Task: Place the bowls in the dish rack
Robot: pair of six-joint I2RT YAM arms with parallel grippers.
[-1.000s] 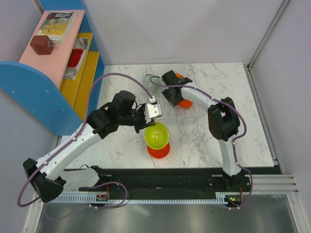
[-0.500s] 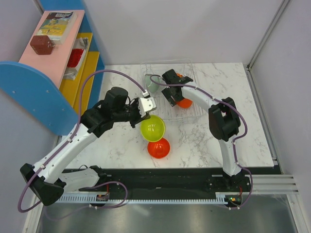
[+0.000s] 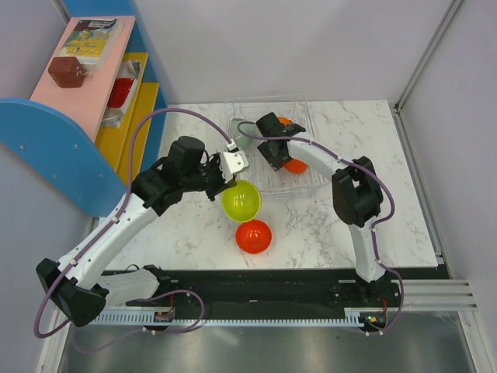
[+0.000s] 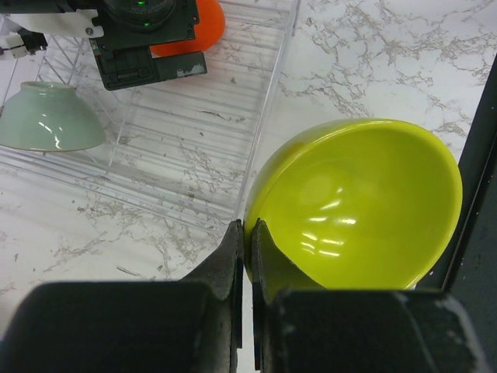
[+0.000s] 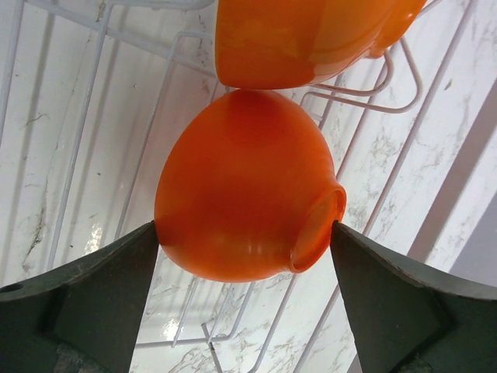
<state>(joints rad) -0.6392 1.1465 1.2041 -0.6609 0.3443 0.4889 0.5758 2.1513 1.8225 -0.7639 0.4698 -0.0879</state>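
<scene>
My left gripper [image 3: 232, 181] is shut on the rim of a yellow-green bowl [image 3: 241, 200] and holds it tilted above the table, just in front of the dish rack [image 3: 264, 107]. The left wrist view shows my left gripper [image 4: 248, 230] pinching the yellow-green bowl [image 4: 357, 210] beside the rack's near wall [image 4: 260, 132]. My right gripper [image 3: 289, 159] is inside the rack. In the right wrist view its jaws [image 5: 245, 229] stand wide open around an orange bowl [image 5: 241, 186] lying on the wires. A second orange bowl [image 5: 303, 39] leans behind it. A red-orange bowl [image 3: 254, 235] sits on the table.
A pale green bowl [image 3: 241, 136] lies upside down at the rack's left end, also in the left wrist view [image 4: 46, 116]. The blue and yellow shelf unit [image 3: 78, 116] stands at the far left. My right arm's wrist [image 4: 147, 39] hangs over the rack.
My left gripper has lifted the yellow-green bowl off the red-orange bowl and carried it up and left toward the rack. The red-orange bowl now lies uncovered. The right arm has hardly moved.
</scene>
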